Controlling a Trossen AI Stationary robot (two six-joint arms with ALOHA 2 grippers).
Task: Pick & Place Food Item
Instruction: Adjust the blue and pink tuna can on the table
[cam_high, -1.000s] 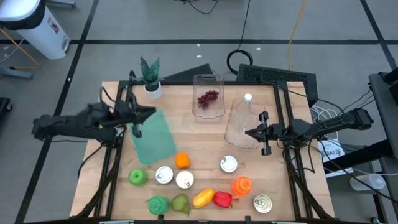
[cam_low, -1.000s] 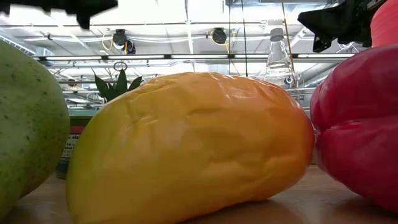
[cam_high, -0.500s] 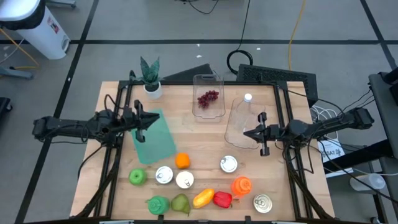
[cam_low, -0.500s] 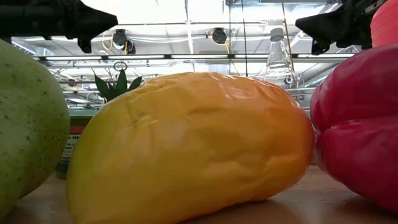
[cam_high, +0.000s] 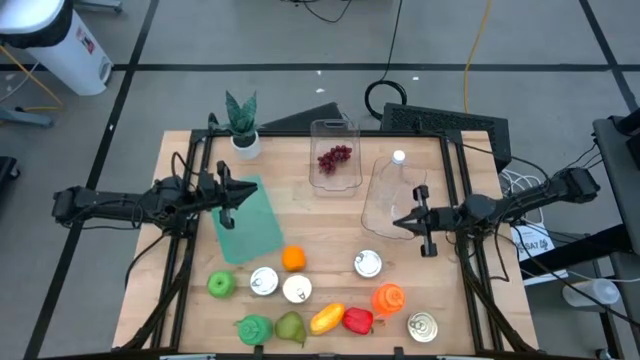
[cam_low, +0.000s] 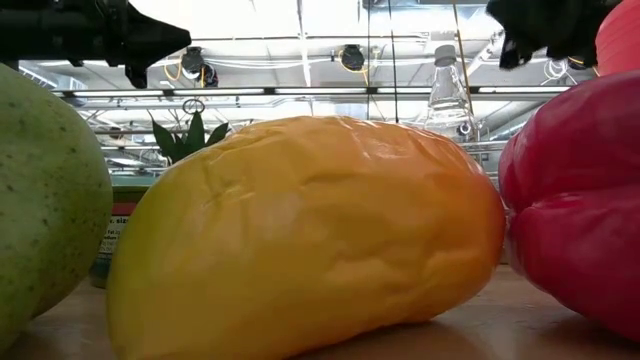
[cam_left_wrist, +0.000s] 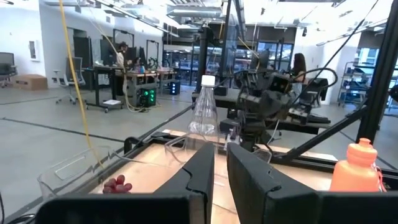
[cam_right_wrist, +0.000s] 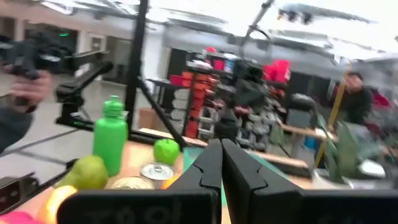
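The left gripper (cam_high: 243, 190) hangs at nine o'clock over the green mat (cam_high: 247, 220), its fingers slightly apart and holding nothing. At twelve o'clock red grapes (cam_high: 335, 156) lie in a clear container (cam_high: 334, 131). The orange (cam_high: 292, 258) sits near table centre. At six o'clock the yellow mango (cam_high: 327, 318) touches the red pepper (cam_high: 357, 320). The right gripper (cam_high: 403, 221) hovers at three o'clock beside the clear bottle (cam_high: 388, 193), jaws closed and empty.

The high camera looks down at a slant on the whole wooden tabletop (cam_high: 330, 240). The low camera sits at its surface, pressed close to a yellow mango-shaped fruit (cam_low: 310, 235), also visible from above (cam_high: 327, 319). Wrist cameras face across the tabletop.
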